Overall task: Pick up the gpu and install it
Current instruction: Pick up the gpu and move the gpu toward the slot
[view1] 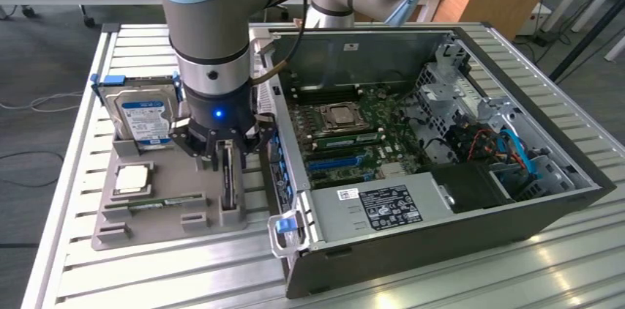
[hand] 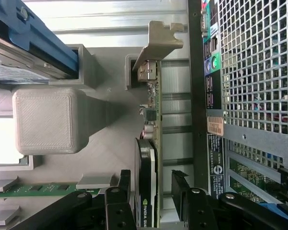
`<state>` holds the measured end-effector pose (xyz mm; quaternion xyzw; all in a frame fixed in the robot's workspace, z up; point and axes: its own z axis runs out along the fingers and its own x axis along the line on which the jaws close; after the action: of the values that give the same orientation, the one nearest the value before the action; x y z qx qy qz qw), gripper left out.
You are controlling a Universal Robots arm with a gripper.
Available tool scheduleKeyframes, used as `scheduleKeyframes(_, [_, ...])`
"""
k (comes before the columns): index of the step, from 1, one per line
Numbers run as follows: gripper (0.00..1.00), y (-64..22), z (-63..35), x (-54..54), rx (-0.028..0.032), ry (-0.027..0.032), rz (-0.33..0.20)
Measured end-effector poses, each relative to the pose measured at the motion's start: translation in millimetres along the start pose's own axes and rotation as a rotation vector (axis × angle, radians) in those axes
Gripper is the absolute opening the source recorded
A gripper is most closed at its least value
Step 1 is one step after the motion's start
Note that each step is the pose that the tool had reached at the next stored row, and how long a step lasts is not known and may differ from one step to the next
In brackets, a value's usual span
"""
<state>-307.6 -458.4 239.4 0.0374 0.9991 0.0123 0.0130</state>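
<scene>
Gripper (hand: 151,184) open, jaws straddling the gpu (hand: 148,158), nothing clamped. Card stands on edge in the grey holder (view1: 146,234), just beside the computer case (view1: 420,250). Looks stiff, light, fragile: you'd pinch its flat faces mid-length, clear of the bracket (hand: 161,40).

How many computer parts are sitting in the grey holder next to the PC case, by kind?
hard drive: 1
CPU: 1
RAM stick: 1
gpu: 1
Total: 4
</scene>
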Motion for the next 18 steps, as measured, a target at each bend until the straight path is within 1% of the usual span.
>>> scheduleKeyframes(12, [0.47,0.5,2.1,2.7,0.0003,0.0,0.0])
scheduleKeyframes(18, [0.47,1.4,5.4,4.1,0.0,-0.0003,0.0])
